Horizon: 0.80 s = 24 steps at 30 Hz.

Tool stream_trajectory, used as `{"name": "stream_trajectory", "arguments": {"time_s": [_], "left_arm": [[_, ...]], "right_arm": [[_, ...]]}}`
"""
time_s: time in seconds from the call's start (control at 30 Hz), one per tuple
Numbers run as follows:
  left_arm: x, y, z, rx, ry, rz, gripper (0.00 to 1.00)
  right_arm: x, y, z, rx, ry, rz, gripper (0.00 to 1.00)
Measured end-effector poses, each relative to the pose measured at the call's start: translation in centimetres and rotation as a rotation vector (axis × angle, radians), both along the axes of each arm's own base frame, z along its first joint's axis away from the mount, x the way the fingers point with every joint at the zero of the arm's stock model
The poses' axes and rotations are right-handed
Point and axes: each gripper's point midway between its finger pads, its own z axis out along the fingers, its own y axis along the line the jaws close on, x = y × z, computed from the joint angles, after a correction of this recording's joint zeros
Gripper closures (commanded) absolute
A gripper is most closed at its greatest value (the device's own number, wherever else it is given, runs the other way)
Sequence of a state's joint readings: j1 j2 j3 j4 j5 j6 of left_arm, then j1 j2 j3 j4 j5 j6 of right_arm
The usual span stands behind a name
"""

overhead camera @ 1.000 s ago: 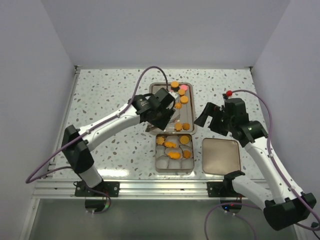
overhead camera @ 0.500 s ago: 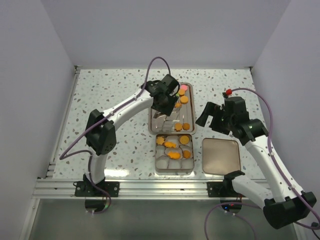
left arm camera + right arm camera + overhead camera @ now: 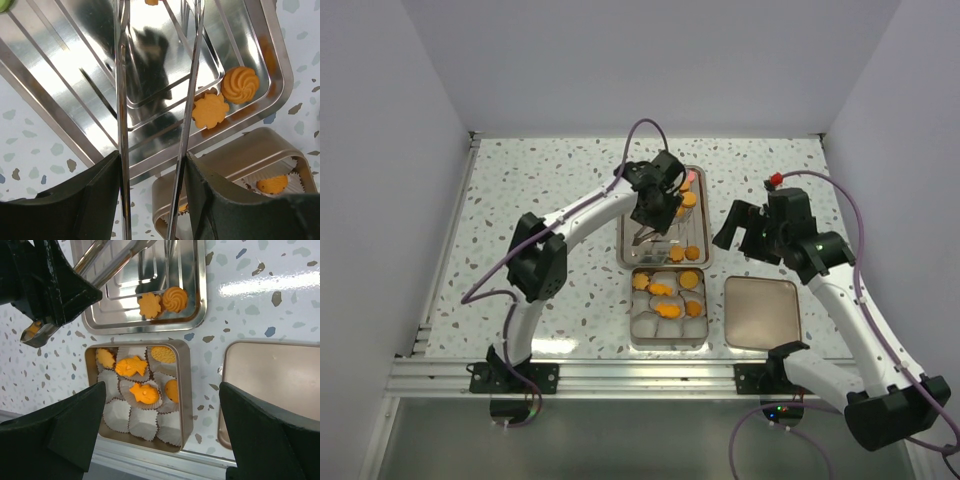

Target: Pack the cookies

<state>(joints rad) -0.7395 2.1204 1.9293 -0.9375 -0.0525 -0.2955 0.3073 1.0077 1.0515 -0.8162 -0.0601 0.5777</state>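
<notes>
Orange cookies lie on the steel tray [image 3: 638, 252]: a swirl one [image 3: 240, 85] and a flower one [image 3: 210, 111] at its near end, and several more, one of them pink [image 3: 688, 178], at the far end. Several orange cookies, two of them fish-shaped [image 3: 132, 366], sit in paper cups in the gold tin [image 3: 632, 305]. My left gripper [image 3: 152, 165] hovers over the tray, shut on metal tongs [image 3: 121, 100] whose blades stand apart; their tips are out of view. My right gripper [image 3: 165, 405] is open and empty above the table to the right of the tray.
The tin's lid [image 3: 762, 312] lies flat to the right of the tin. Several empty paper cups [image 3: 142, 422] fill the tin's near rows. The speckled table [image 3: 540, 200] has white walls on three sides.
My left gripper with the tongs has moved from the tray's near left edge farther away over the tray, and its arm has folded up. The right arm has barely moved.
</notes>
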Motion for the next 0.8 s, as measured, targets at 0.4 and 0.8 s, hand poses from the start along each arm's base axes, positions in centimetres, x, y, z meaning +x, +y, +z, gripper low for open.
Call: {"name": "stream_trajectory", "arguments": {"time_s": [0.4,0.8], "left_arm": [[1.9,-1.4,-0.4,-0.006,-0.018,0.026,0.47],[-0.6,1.0,-3.7,0.075,0.061,0.034,0.49]], "right_arm": [[0.1,-0.3,-0.1,-0.026,0.004,0.007,0.01],[0.0,-0.4,-0.1,-0.035,0.007,0.011,0.01]]}}
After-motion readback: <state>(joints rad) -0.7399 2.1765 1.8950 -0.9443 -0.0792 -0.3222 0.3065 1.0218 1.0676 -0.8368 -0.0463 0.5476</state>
